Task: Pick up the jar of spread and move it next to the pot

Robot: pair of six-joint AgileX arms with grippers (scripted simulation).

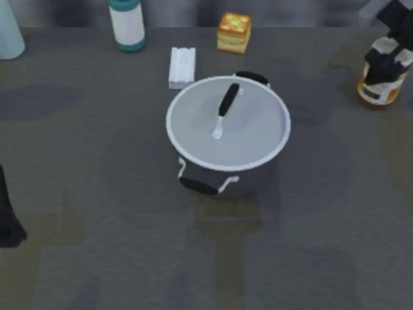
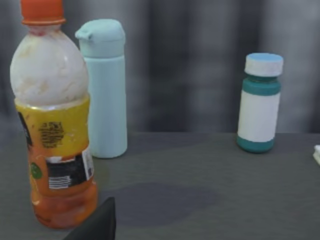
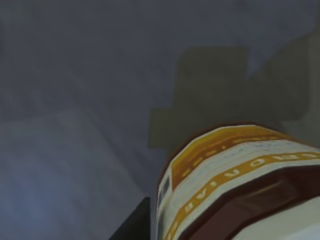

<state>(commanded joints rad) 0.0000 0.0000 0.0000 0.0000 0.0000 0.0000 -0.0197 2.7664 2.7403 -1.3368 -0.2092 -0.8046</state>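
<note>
- Black, the left gripper (image 1: pixel 10 226) sat parked at the table's left edge; whether its fingers were apart could not be told.
- The pot (image 1: pixel 227 132) stood centrally, well left of the right gripper (image 1: pixel 387 61).
- That gripper clamped the jar of spread (image 1: pixel 382 87) from above.

A dark grey counter (image 1: pixel 97 213) with a faintly mottled surface, crossed by paler olive patches and soft shadows, fills the top view. Behind its far edge, a backdrop (image 2: pixel 190 65) of blurred vertical bands in dark and lighter grey is seen. The scene is lit evenly and dimly.
</note>
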